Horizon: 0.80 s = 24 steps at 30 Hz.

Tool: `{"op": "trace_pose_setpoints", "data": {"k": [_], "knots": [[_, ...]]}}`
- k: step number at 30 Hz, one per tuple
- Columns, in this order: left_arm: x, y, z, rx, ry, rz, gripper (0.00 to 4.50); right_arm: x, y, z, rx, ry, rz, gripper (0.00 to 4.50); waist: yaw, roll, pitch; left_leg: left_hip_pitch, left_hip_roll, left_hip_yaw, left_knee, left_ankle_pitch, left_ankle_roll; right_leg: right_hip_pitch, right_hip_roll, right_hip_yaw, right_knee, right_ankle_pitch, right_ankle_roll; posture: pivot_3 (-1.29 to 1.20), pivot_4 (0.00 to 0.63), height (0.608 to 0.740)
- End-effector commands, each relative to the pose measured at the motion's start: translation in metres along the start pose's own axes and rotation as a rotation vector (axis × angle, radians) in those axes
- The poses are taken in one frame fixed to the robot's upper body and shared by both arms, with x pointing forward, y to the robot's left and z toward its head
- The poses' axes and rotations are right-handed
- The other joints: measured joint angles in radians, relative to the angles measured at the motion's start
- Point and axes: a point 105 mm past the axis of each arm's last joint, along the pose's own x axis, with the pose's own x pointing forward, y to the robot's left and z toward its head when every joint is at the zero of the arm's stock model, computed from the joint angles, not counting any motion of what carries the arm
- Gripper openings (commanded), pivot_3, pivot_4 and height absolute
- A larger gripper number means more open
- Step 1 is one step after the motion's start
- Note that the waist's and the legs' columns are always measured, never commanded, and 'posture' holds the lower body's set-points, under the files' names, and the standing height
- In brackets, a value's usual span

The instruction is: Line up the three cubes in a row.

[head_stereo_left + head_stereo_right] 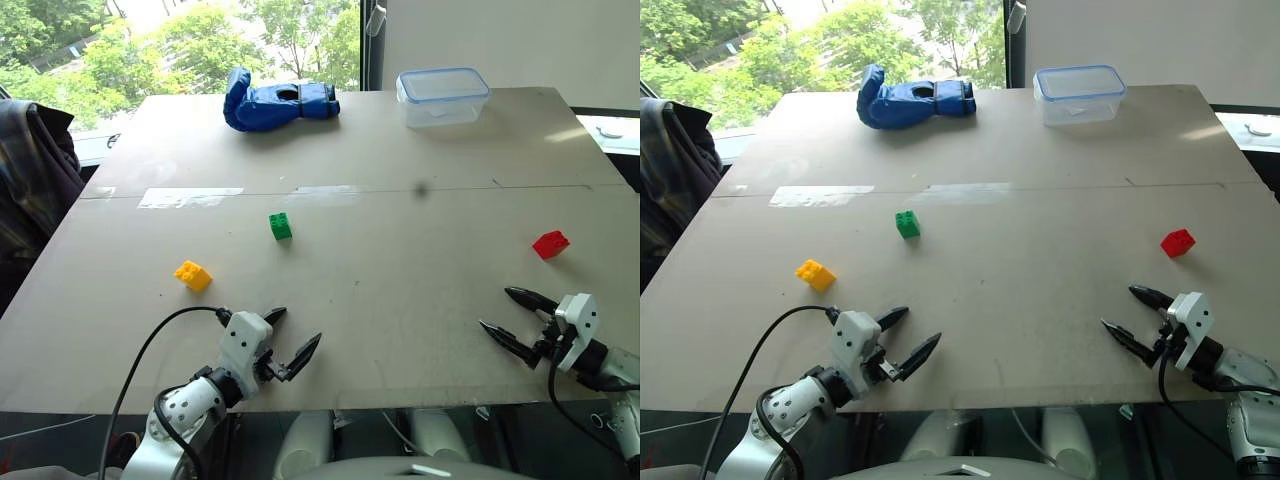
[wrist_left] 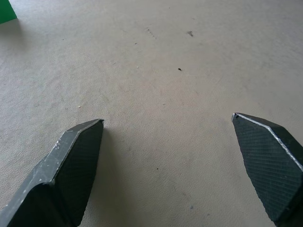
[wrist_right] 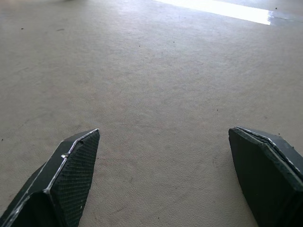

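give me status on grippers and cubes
Left gripper and right gripper open, empty. Yellow cube, green cube, red cube scattered, untouched. Nothing between them.

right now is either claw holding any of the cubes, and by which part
Nothing is held. The left claw and right claw are both open over bare table, apart from the yellow cube, green cube and red cube.

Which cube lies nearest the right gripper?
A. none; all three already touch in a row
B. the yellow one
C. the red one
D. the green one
C: the red cube sits apart on the table just beyond the open right gripper, while the green cube and yellow cube lie over toward the left gripper.
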Motion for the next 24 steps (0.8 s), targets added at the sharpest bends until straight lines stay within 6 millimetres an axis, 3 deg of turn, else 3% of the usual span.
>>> {"op": "trace_pose_setpoints", "data": {"k": [1,7,10,18,24], "knots": [[-0.002,-0.006,-0.012,-0.030,0.048,-0.026,4.45,0.000,0.001,0.004,-0.010,-0.018,0.001,4.50,0.000,0.000,0.000,0.000,0.000,0.000,0.000,0.000,0.000,0.000,0.000,0.000,0.000,0.000,0.000,0.00,0.150,0.740],[-0.002,-0.006,-0.012,-0.023,0.049,-0.032,4.45,-0.004,-0.001,0.006,-0.011,-0.020,-0.014,4.50,0.000,0.000,0.000,0.000,0.000,0.000,0.000,0.000,0.000,0.000,0.000,0.000,0.000,0.000,0.000,0.00,0.150,0.740],[0.000,-0.006,-0.004,-0.010,0.022,-0.048,4.45,-0.008,-0.013,0.014,0.000,-0.065,-0.084,4.50,0.001,0.000,0.000,0.000,0.000,0.000,0.000,0.000,0.000,0.000,0.000,0.000,-0.001,0.000,0.000,0.00,0.150,0.740],[0.013,-0.016,0.045,0.068,-0.081,-0.266,4.45,-0.035,-0.067,0.027,-0.002,-0.059,-0.355,4.50,0.001,-0.003,0.004,-0.002,0.000,-0.001,0.000,0.000,0.000,0.000,0.000,-0.003,-0.001,0.001,-0.002,0.00,0.150,0.740],[0.022,-0.029,0.094,0.161,-0.128,-0.472,4.45,-0.031,-0.098,0.029,0.034,-0.037,-0.470,4.50,-0.003,-0.002,0.006,-0.004,0.000,-0.002,0.000,0.000,0.000,-0.002,0.000,-0.004,-0.001,0.004,0.001,0.00,0.150,0.740]]}}
